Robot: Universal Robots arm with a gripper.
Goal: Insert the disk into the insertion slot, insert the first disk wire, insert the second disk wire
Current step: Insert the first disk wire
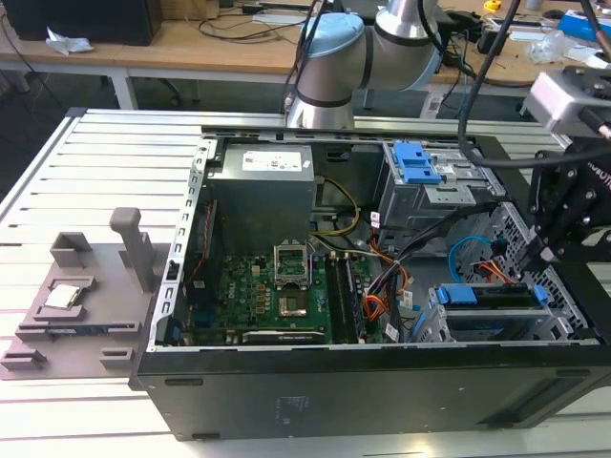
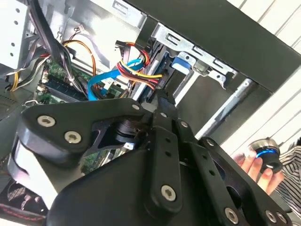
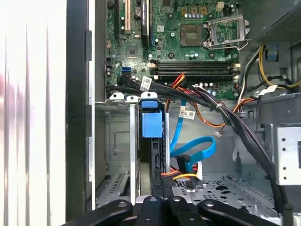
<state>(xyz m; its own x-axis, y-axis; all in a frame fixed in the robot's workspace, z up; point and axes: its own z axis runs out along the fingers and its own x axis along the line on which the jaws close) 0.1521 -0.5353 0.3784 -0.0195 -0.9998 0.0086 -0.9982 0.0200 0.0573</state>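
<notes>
The disk [image 1: 482, 296], in its blue caddy, sits inside the insertion slot [image 1: 434, 326], the silver cage at the case's front corner. In the first wrist view the caddy's blue tab [image 3: 151, 123] stands edge-on in the cage [image 3: 117, 141]. My gripper [image 1: 546, 256] hangs just behind the disk's rear end. Its fingertips [image 2: 162, 100] are shut near the dark plug of the first disk wire [image 2: 136, 63], the red-yellow-black bundle [image 3: 181, 175]. The second disk wire [image 3: 197, 150], a light-blue flat cable [image 2: 101, 82], curls loose beside it [image 1: 461, 256].
A taller grey cage with blue latches [image 1: 420, 172] stands behind the disk. The power supply [image 1: 263, 176] and motherboard [image 1: 277, 296] fill the case's left. Thick black cables [image 3: 225, 117] cross above the cage. A hand [image 2: 251, 169] holds a blue-ringed knob [image 2: 265, 155] outside the case.
</notes>
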